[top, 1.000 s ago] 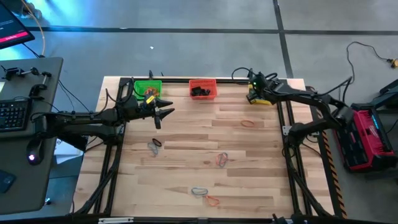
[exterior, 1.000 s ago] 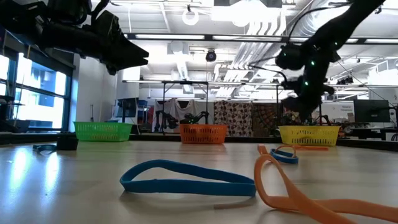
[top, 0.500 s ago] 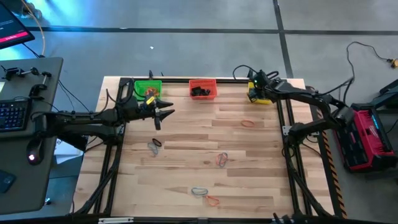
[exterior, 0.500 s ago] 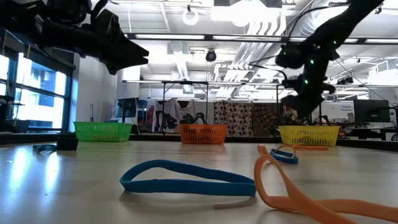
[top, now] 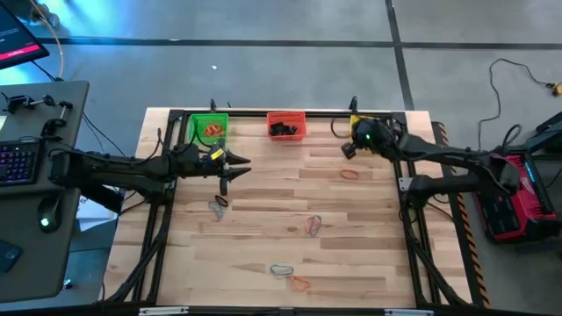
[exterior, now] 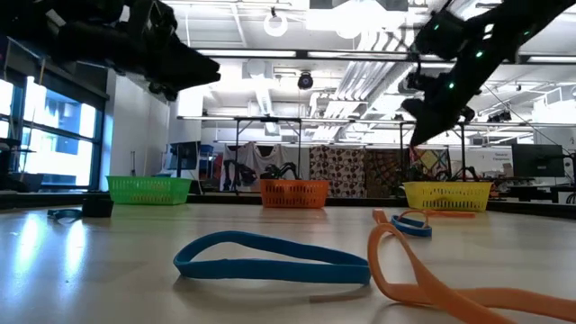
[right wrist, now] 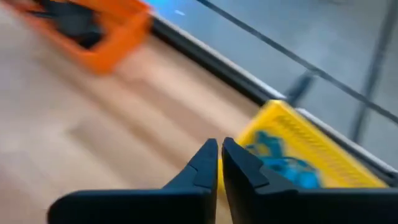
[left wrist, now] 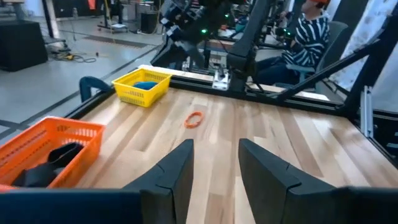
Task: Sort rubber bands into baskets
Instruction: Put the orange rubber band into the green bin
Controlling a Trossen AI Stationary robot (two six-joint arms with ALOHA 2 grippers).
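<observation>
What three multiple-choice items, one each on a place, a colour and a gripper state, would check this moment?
1. Which basket stands between the other two?
A. green
B. red-orange
C. yellow

2. What colour are the bands in the yellow basket?
A. blue
B. orange
C. black

3. How is the right gripper?
A. shut, holding nothing
B. wide open
C. gripping a basket

Answers:
1. B: in the high view, the red-orange basket sits between the green basket and the yellow one.
2. A: the right wrist view shows blue bands inside.
3. A: its fingers meet with nothing between them.
</observation>
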